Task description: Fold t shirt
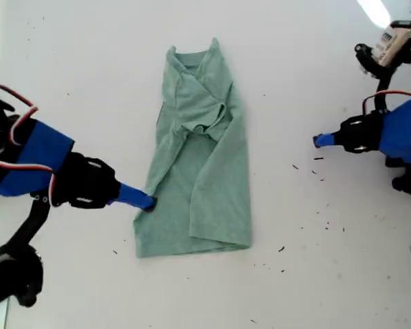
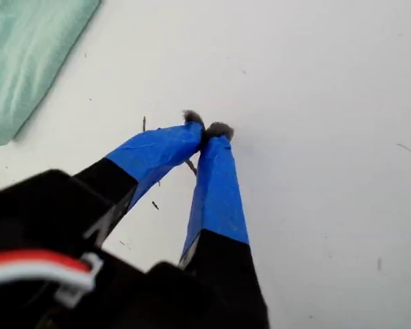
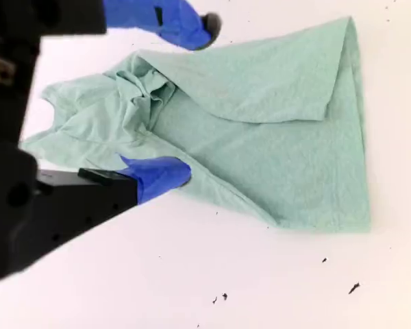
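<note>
The pale green t shirt (image 1: 202,157) lies on the white table, folded lengthwise into a narrow strip. Its neck points to the top of the exterior view, and a sleeve is bunched at the middle. My second gripper (image 1: 148,203) reaches in from the exterior view's left, low at the shirt's long edge near the hem. In the second wrist view it (image 3: 185,99) is open, one blue fingertip (image 3: 161,175) at the t shirt (image 3: 260,130) edge and nothing pinched. My first gripper (image 1: 320,140) hangs at the exterior view's right, clear of the cloth. It (image 2: 207,130) is shut on nothing, with a corner of the t shirt (image 2: 27,62) beyond it.
Small dark specks (image 1: 319,171) dot the white table (image 1: 89,82) between the shirt and the first arm. A white and black mount (image 1: 387,44) stands at the exterior view's top right. The second arm's black base (image 1: 14,274) fills the exterior view's lower left.
</note>
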